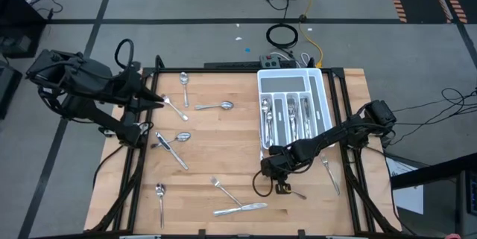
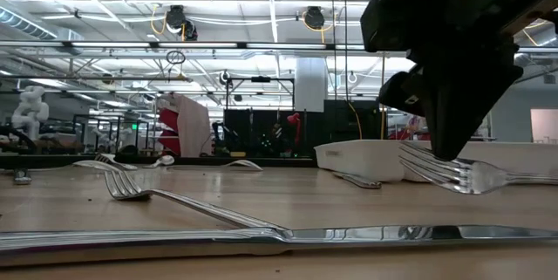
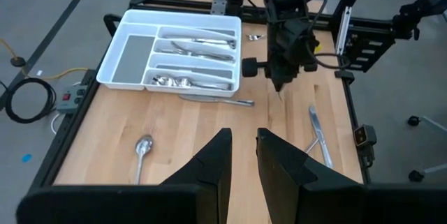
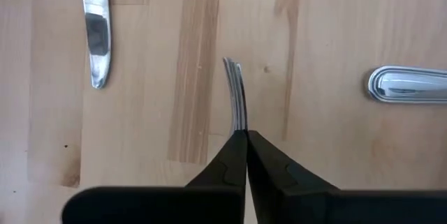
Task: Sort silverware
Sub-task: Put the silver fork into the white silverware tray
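Right pincer (image 4: 246, 135) grips fork (image 4: 239, 95) neck (tines show).

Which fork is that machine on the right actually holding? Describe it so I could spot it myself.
Start at the white tray on the table's right half. Just past its near end hangs the right gripper, jaws shut on a fork. Unlike the other pieces lying flat on the wood, this fork is lifted clear, tines sticking out sideways.

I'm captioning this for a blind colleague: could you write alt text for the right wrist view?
The right gripper, shut, pinches a fork by its neck, tines pointing away above the wooden table. A knife blade tip lies to one side, another utensil's handle end to the other.
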`<move>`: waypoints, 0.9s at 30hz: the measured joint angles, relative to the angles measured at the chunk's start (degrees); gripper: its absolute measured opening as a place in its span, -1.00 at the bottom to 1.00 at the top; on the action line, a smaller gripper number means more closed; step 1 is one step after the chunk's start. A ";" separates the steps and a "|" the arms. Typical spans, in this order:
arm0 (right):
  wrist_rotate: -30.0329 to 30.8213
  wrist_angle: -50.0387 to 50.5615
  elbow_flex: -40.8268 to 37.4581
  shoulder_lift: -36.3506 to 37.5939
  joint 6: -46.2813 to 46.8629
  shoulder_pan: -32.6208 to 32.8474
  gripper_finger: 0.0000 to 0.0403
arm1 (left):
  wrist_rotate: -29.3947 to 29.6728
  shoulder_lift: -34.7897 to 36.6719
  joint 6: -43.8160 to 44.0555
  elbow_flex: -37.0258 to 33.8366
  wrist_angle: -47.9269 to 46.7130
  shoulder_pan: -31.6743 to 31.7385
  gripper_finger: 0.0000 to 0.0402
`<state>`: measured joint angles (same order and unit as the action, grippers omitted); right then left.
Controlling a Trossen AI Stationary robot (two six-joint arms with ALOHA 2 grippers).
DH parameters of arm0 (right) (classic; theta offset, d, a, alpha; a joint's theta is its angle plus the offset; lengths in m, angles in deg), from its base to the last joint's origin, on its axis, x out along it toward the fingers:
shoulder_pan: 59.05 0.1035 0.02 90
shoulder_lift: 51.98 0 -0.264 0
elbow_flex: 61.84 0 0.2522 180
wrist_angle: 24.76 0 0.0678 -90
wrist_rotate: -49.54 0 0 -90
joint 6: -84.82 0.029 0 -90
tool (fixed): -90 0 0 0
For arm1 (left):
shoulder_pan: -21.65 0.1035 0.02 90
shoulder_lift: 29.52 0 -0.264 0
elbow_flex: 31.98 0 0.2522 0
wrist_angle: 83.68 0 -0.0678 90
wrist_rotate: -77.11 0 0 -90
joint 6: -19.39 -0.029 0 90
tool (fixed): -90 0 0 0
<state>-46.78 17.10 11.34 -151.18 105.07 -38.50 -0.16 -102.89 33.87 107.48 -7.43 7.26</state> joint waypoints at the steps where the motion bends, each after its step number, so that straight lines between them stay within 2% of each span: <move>1: 0.00 0.00 0.00 0.00 0.00 0.00 -0.97 | 0.01 0.00 -0.01 -0.34 0.02 0.00 -0.64; 14: 0.26 -0.88 0.02 0.02 -1.85 -0.02 -0.38 | 0.01 -0.02 0.19 -5.14 -0.04 0.00 -0.64; 17: 0.17 -2.13 0.02 0.02 0.52 0.00 -0.28 | 0.01 -0.02 0.23 -5.19 -0.03 0.00 -0.64; 22: 0.43 -6.16 0.04 -0.18 4.46 0.52 -0.17 | 0.01 0.00 0.21 -5.19 -0.03 0.00 -0.64; 27: 0.44 -7.67 0.07 -1.92 7.36 0.59 -0.15 | 0.01 -0.01 0.21 -5.19 -0.03 0.00 -0.64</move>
<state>-46.35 9.43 11.41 -153.09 112.43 -37.91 -0.16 -102.89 34.09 102.29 -7.46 7.26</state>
